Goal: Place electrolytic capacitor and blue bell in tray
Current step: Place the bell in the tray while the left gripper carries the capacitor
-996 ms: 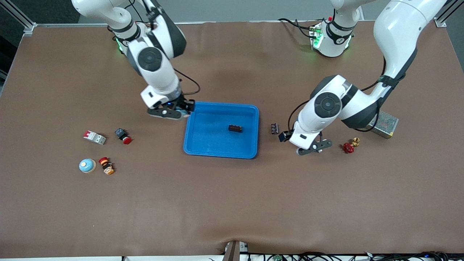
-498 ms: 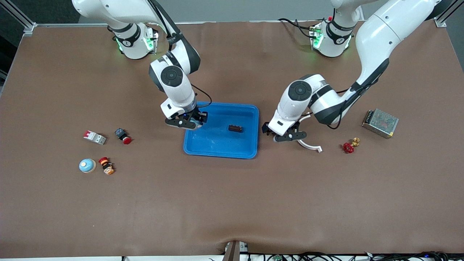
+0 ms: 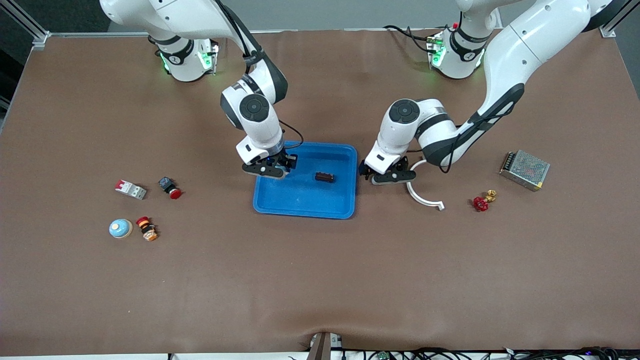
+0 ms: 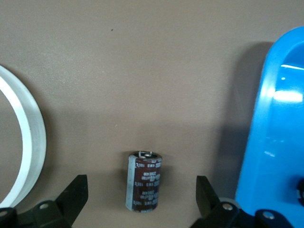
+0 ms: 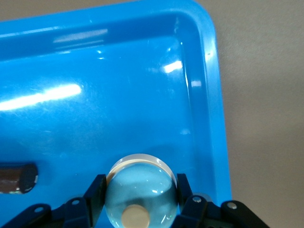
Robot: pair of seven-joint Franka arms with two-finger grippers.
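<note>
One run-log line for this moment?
right gripper: holds blue bell over tray | left gripper: open around capacitor on table

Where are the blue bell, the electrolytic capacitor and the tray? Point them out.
blue bell (image 5: pixel 141 187): right wrist view, on its dome, between the right gripper's fingers.
electrolytic capacitor (image 4: pixel 144 182): left wrist view, on its dark sleeve.
tray (image 3: pixel 305 210): front view, on the rim nearest the camera.

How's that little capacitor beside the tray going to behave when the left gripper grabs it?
The capacitor is a smooth cylinder lying between the open left gripper fingers, so it may roll if nudged. It looks rigid and probably light.
</note>
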